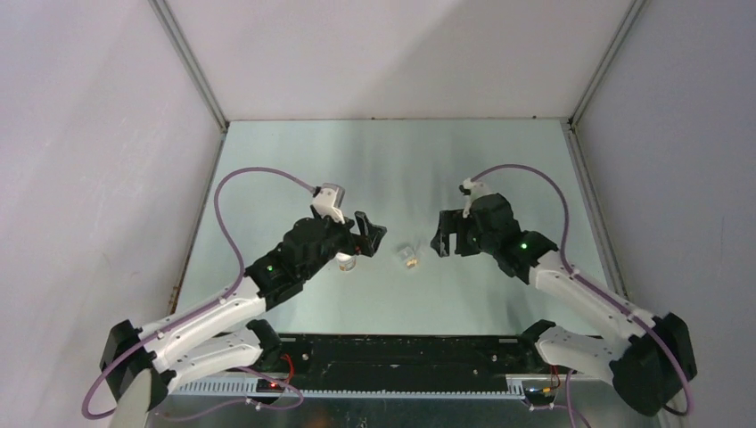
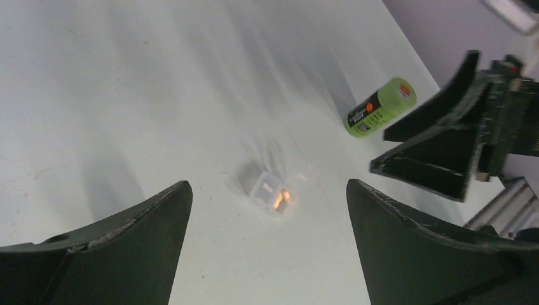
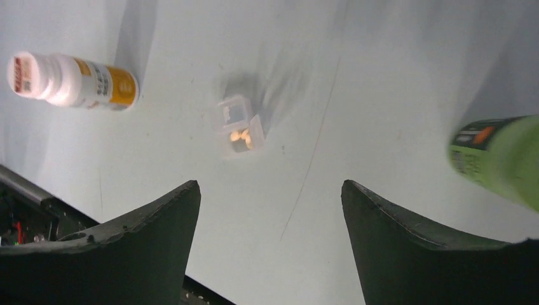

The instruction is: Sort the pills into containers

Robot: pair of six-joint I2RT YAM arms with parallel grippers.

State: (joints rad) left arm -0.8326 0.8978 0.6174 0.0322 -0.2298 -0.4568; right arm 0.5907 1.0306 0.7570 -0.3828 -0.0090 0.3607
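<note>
**A:** Overhead view?
**B:** The pill box (image 1: 409, 255) sits on the desk (image 1: 392, 160) between the left claw (image 1: 373, 234) and the right claw (image 1: 443, 236), touching neither.
**A:** Left wrist?
**B:** Claw released and empty, with the box on the desk beneath it. There are orange pills (image 2: 281, 198) in one compartment, and a green bottle (image 2: 380, 108) lies beyond.
**A:** Right wrist?
**B:** Released too, nothing held; a white bottle (image 3: 70, 81) lies well apart from the box

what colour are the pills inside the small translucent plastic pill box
Pale orange pills, shown best in the right wrist view.
</note>
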